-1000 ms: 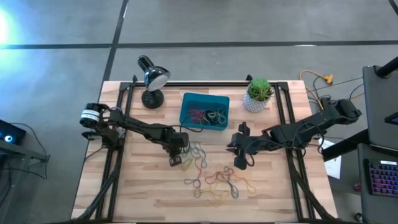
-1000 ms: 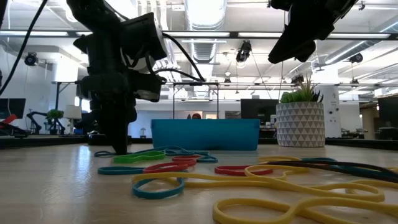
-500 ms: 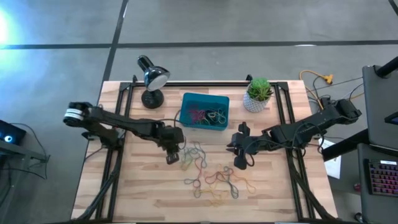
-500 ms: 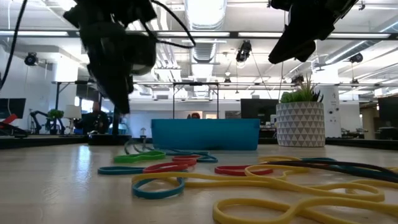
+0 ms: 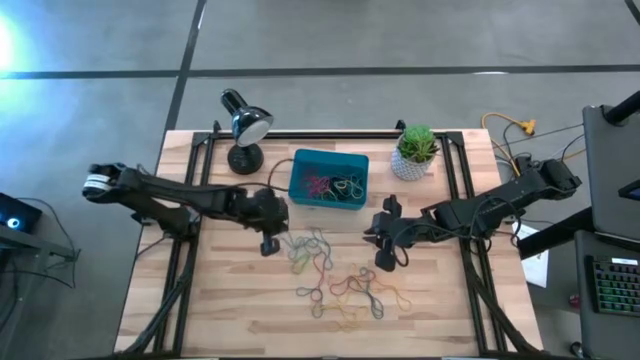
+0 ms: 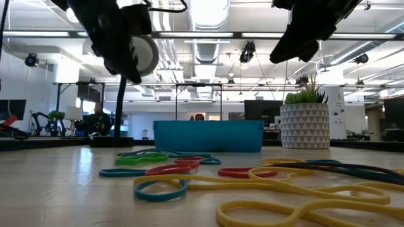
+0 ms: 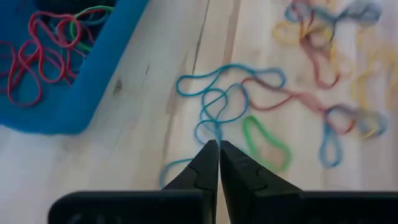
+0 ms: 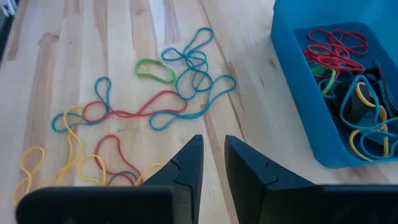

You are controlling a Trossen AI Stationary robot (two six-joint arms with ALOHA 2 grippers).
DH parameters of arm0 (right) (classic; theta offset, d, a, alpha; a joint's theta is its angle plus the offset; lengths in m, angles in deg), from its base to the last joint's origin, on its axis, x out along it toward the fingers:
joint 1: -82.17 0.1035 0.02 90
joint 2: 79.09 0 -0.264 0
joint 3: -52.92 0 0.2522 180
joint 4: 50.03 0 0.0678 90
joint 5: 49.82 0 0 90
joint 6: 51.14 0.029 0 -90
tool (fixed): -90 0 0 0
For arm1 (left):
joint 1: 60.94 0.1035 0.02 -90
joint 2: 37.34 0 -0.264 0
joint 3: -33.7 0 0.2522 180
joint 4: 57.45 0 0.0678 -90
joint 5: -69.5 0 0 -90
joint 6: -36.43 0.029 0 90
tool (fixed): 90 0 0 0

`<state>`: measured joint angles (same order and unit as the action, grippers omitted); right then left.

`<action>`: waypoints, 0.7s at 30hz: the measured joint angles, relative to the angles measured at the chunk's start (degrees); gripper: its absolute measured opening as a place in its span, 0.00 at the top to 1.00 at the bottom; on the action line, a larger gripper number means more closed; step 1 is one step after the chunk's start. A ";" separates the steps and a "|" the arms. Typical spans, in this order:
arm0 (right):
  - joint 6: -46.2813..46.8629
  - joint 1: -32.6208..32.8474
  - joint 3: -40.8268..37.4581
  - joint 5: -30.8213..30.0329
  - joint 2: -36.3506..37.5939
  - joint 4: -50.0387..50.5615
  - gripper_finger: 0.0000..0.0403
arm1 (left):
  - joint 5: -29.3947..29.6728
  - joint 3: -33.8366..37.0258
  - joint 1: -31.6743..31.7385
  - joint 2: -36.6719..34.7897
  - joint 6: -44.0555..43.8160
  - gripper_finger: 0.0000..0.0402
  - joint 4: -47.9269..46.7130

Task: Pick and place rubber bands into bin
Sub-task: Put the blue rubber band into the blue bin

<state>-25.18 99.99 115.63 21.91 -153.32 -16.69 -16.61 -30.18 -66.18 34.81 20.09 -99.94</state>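
Loose rubber bands (image 5: 335,280) in mixed colours lie tangled on the wooden table in front of the teal bin (image 5: 330,153), which holds more bands (image 5: 330,187). My left gripper (image 5: 268,244) hangs shut above the table, just left of the nearest blue and green loops (image 7: 267,140). In its wrist view the fingertips (image 7: 214,146) meet with no gap. My right gripper (image 5: 388,256) hovers right of the pile, its fingers (image 8: 214,149) slightly apart with nothing between them. My left gripper is shut and slants down from the table's left. In its wrist view a small blue loop (image 7: 208,129) ends right at the fingertips. I cannot tell whether the fingers touch it or whether it lies on the table beyond them.
A black desk lamp (image 5: 243,135) stands at the far left. At the far right is a white plant pot (image 5: 415,155). Black frame rails (image 5: 190,200) run along both table sides. Bare wood (image 5: 240,310) lies at the near left.
My left gripper has risen from the table beside the bands, drawn back a little toward the left and far edges, and tipped less steeply. Its fingers stay together.
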 joint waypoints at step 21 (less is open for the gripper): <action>0.59 0.00 0.00 0.02 0.00 -0.56 0.86 | -8.36 -0.75 0.00 18.06 19.68 1.00 8.18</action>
<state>-24.59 99.99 115.63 21.94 -153.32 -17.24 -24.97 -30.92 -66.18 52.87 39.76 -91.76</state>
